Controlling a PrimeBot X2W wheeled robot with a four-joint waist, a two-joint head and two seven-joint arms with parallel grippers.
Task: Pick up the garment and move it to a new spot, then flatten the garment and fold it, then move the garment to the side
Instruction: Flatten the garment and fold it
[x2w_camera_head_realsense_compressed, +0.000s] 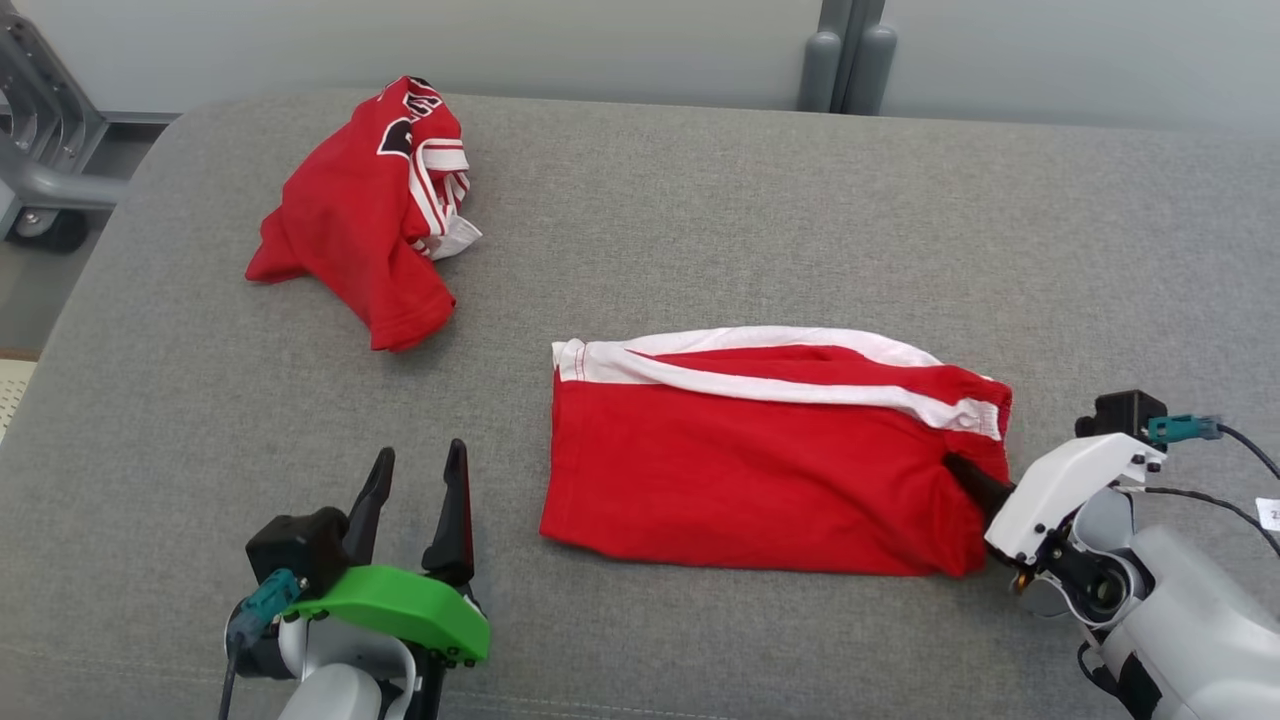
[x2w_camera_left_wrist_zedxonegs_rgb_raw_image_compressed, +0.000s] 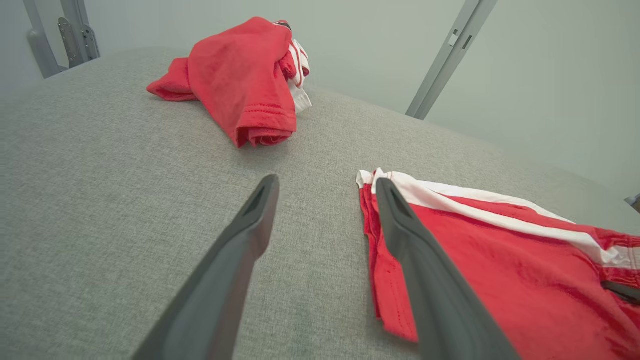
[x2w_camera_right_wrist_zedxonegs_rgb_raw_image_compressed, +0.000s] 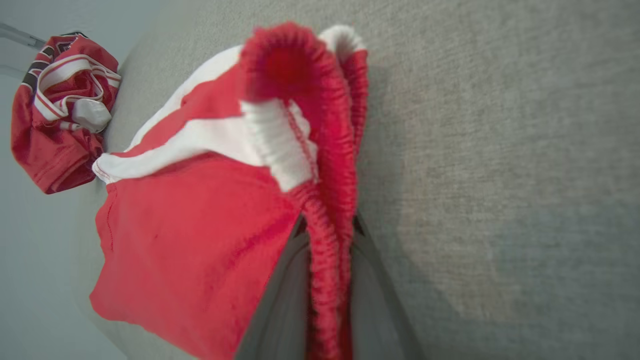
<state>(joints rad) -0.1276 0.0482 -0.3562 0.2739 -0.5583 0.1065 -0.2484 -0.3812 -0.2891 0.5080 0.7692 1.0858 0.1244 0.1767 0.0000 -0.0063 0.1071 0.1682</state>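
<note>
The garment (x2w_camera_head_realsense_compressed: 760, 460), red shorts with white side stripes, lies folded flat right of centre on the grey padded table (x2w_camera_head_realsense_compressed: 700, 200). My right gripper (x2w_camera_head_realsense_compressed: 957, 470) reaches in from the right and is shut on the garment's elastic waistband. In the right wrist view the two dark fingers pinch the ruffled red band (x2w_camera_right_wrist_zedxonegs_rgb_raw_image_compressed: 330, 225), and the rest of the garment (x2w_camera_right_wrist_zedxonegs_rgb_raw_image_compressed: 200, 220) spreads away to the left. My left gripper (x2w_camera_head_realsense_compressed: 420, 450) stands open over bare table left of the garment's hem, holding nothing. From the left wrist the open left gripper (x2w_camera_left_wrist_zedxonegs_rgb_raw_image_compressed: 327, 184) has the garment (x2w_camera_left_wrist_zedxonegs_rgb_raw_image_compressed: 500, 270) just to its right.
A second red garment (x2w_camera_head_realsense_compressed: 375, 210), a crumpled jersey with white and black trim, lies at the far left of the table (x2w_camera_left_wrist_zedxonegs_rgb_raw_image_compressed: 245, 75) (x2w_camera_right_wrist_zedxonegs_rgb_raw_image_compressed: 55, 110). Grey metal posts (x2w_camera_head_realsense_compressed: 845, 55) stand behind the table, and a wheeled frame (x2w_camera_head_realsense_compressed: 40, 130) stands off its left edge.
</note>
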